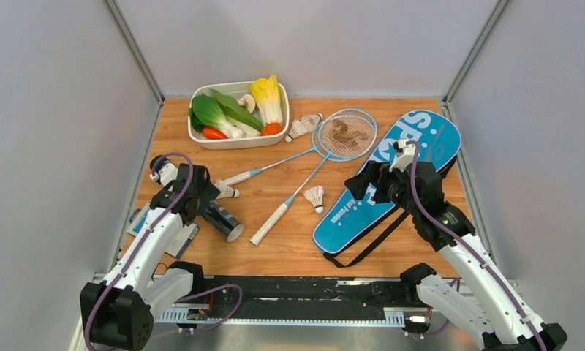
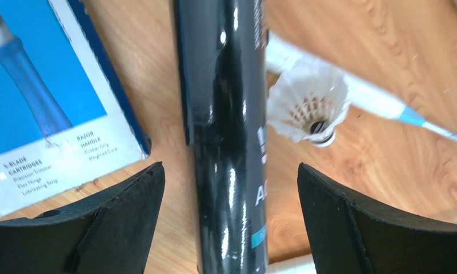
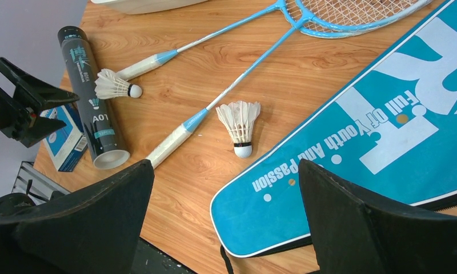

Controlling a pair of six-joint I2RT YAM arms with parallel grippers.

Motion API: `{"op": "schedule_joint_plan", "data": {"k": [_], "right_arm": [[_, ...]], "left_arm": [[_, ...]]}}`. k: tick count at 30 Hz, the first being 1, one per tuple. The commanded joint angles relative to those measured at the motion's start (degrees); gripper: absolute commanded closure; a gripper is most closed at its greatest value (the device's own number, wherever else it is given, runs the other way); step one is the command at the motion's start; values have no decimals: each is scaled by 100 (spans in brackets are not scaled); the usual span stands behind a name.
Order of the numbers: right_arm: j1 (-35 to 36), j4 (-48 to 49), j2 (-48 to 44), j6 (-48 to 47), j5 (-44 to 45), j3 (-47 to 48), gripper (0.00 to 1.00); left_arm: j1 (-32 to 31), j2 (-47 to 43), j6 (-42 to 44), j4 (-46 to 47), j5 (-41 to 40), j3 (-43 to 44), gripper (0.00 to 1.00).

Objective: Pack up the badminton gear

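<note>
From above, the black tube (image 1: pixel 222 219) lay on the desk (image 1: pixel 289 252) under the left arm. One shuttlecock (image 1: pixel 227 192) sat just beside it and a second shuttlecock (image 1: pixel 316 197) lay well to its right, near the blue cover (image 1: pixel 392 183). Both rackets (image 1: pixel 363 135) lay beyond the tube, unpacked. At the left wrist, the left jaws stood wide astride the tube, touching nothing, with a blue-and-white box (image 2: pixel 49 103) close on the tube's other side. At the right wrist, the right jaws gaped empty over the cover's edge. Closing on that glossy round tube might roll it, knocking the shuttlecock away, or pinch the box.
</note>
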Motion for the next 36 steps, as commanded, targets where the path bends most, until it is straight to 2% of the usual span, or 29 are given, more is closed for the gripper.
{"op": "schedule_joint_plan", "data": {"k": [1,9,24,28,32,36], "right_arm": [[11,241,-108,-24,-76,18,0],[10,169,-253,-171,50,2,0],[11,52,-611,-318,165,158,0],[9,-14,-619,-298,195,176,0],[11,-17,-597,-214,193,177,0],[10,-10,-511,-144,160,200,0]], "left_arm": [[175,319,424,224,-450,492,7],[665,1262,765,405,-388,834,7],[1176,2515,716,1473,376,386,12],[1197,2405,717,1439,327,415,27],[1197,2011,768,1004,55,654,40],[1201,1426,849,511,-238,1024,46]]}}
